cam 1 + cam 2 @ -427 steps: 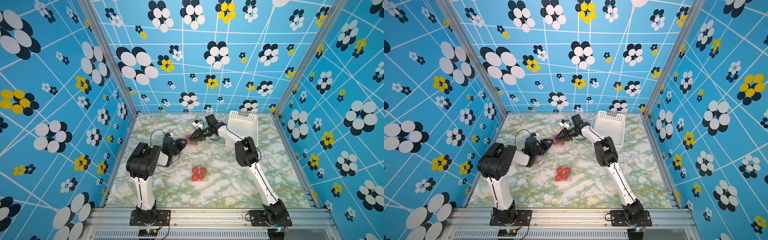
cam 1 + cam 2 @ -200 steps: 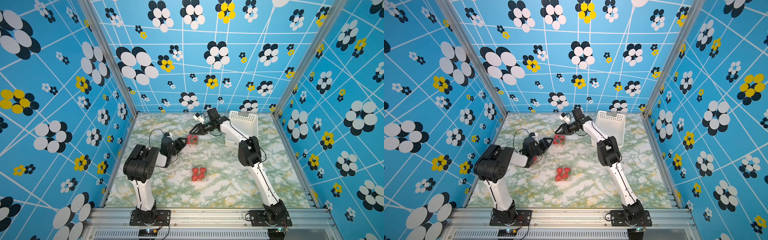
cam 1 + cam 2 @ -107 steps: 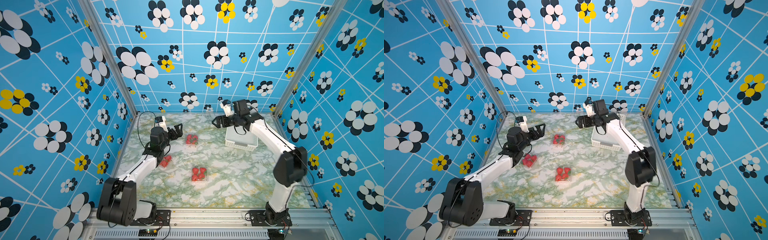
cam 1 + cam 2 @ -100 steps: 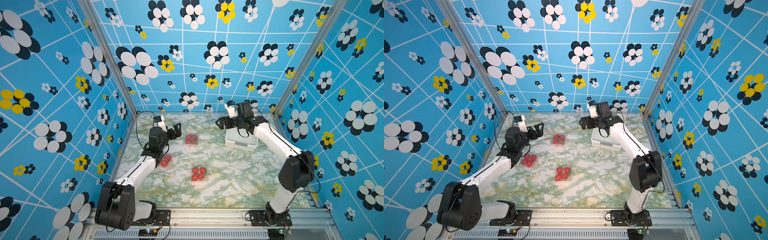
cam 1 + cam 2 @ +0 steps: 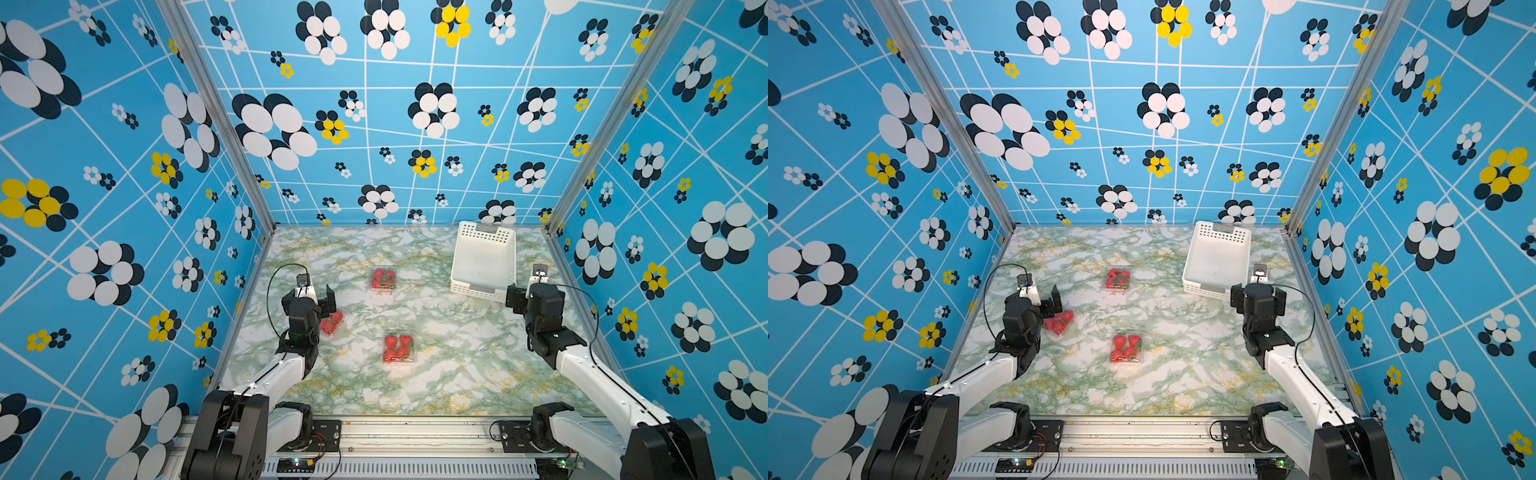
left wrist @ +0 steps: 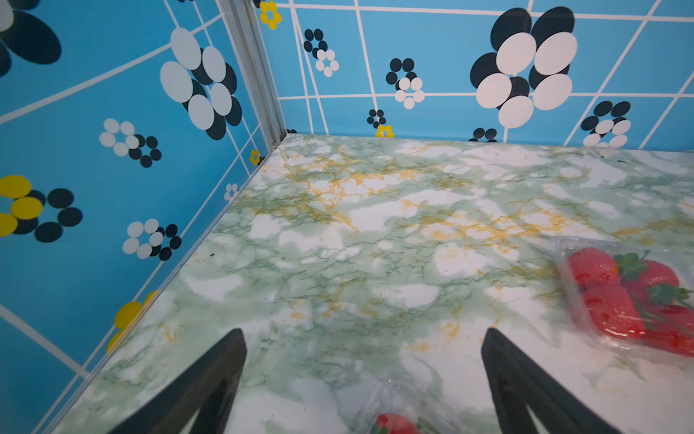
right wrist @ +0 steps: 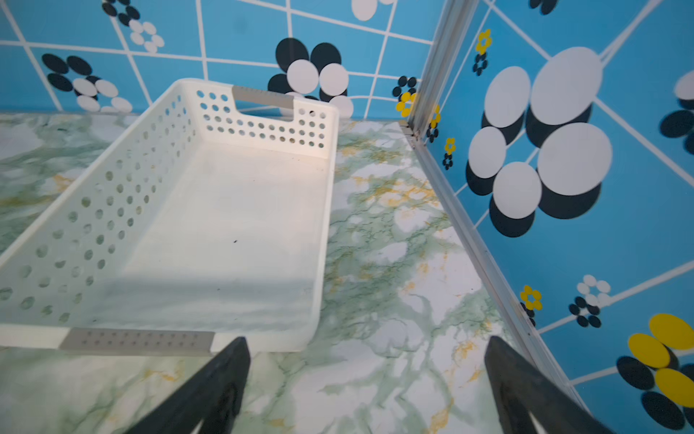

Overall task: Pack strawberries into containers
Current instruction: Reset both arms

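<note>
Top views: three containers [image 5: 399,347] of strawberries [image 5: 1120,341] on bench [image 5: 457,374]. Left fingers [image 5: 330,296] spread, just over one container [image 5: 333,325]; right fingers [image 5: 1236,297] spread beside white basket [image 5: 1219,233], well apart from the containers. Left wrist: container [image 6: 398,409] between spread fingers [image 6: 210,383], another [image 6: 631,297] outside. Right wrist: spread fingers [image 7: 210,387], basket [image 7: 112,210] ahead.

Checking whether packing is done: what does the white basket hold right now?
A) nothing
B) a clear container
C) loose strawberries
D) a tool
A: the right wrist view shows the white basket with a bare floor, while the strawberries sit in clear containers out on the table.
</note>
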Robot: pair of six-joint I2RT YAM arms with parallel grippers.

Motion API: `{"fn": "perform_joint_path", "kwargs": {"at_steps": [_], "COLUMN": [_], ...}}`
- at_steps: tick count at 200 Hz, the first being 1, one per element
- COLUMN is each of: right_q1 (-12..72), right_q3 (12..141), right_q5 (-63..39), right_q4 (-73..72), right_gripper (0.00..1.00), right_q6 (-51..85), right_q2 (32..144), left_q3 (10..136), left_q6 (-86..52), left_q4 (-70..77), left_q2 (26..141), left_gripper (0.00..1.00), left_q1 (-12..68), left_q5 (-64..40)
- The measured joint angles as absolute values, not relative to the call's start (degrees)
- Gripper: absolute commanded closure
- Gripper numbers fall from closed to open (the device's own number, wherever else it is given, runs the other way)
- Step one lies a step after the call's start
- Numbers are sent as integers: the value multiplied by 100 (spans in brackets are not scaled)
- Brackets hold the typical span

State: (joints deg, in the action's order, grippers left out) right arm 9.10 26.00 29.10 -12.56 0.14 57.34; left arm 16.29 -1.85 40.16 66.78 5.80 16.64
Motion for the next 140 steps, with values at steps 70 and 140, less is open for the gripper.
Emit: {"fn": "perform_joint_path", "kwargs": {"at_steps": [70, 140], "right_q1": [746, 521], "right_q3": [1170, 1310], "right_q5": [2676, 1793], "right_q4": [-4058, -5896], "right_gripper": [1, 1], "right_q6": [82, 8], "right_q2": [6914, 8698], "left_q3": [1164, 1273], "left_q6": [-49, 115], "left_q4": [5968, 6692], "left_q2": [7915, 8930], "left_gripper": [1, 0], "left_q1": [532, 532], "left_q5": [1522, 1186]}}
